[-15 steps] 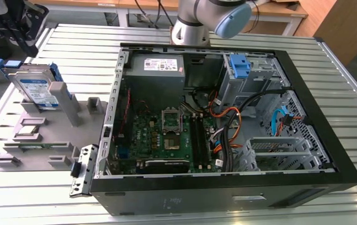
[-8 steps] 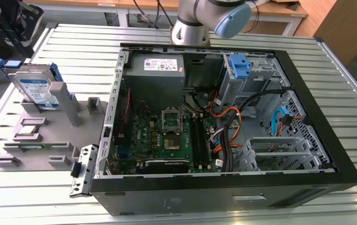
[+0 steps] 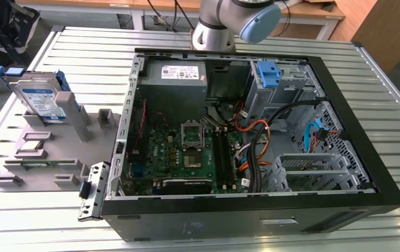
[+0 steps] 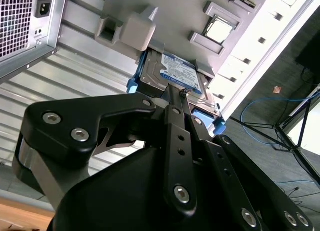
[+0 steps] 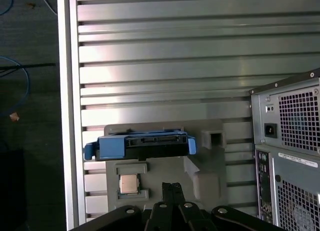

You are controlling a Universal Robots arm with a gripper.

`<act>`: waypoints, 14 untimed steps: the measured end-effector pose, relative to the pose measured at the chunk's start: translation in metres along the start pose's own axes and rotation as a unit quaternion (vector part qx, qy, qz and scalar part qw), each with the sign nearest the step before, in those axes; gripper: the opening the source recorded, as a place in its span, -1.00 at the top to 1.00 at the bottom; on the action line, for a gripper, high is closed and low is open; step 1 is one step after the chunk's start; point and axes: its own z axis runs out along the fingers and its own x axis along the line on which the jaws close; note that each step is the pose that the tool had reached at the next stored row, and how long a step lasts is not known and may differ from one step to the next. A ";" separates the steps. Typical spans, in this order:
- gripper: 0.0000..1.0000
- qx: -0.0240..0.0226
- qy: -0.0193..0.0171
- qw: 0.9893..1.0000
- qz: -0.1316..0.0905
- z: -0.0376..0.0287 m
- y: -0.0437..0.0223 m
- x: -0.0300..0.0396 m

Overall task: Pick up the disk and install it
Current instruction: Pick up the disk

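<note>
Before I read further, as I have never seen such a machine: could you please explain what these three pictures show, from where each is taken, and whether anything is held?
The machine is a single robot arm that ends in a black gripper. The exterior view comes from a camera off the arm and looks at a slatted metal table. On the table lies an open computer case, and at the exterior view's left there is a grey holder tray. The disk, a silver hard drive with blue rails, stands upright in that tray. A processor chip lies in one of its pockets. Both wrist views come from cameras riding on the arm and look past the gripper toward the disk. The gripper is shut and holds nothing.
</note>
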 end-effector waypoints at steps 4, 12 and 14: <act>0.80 0.000 0.000 1.000 0.000 0.0000 0.0000 0.0002; 0.80 0.000 0.004 1.000 0.000 0.0003 0.0000 0.0003; 0.80 0.000 0.004 1.000 0.000 0.0003 0.0000 0.0003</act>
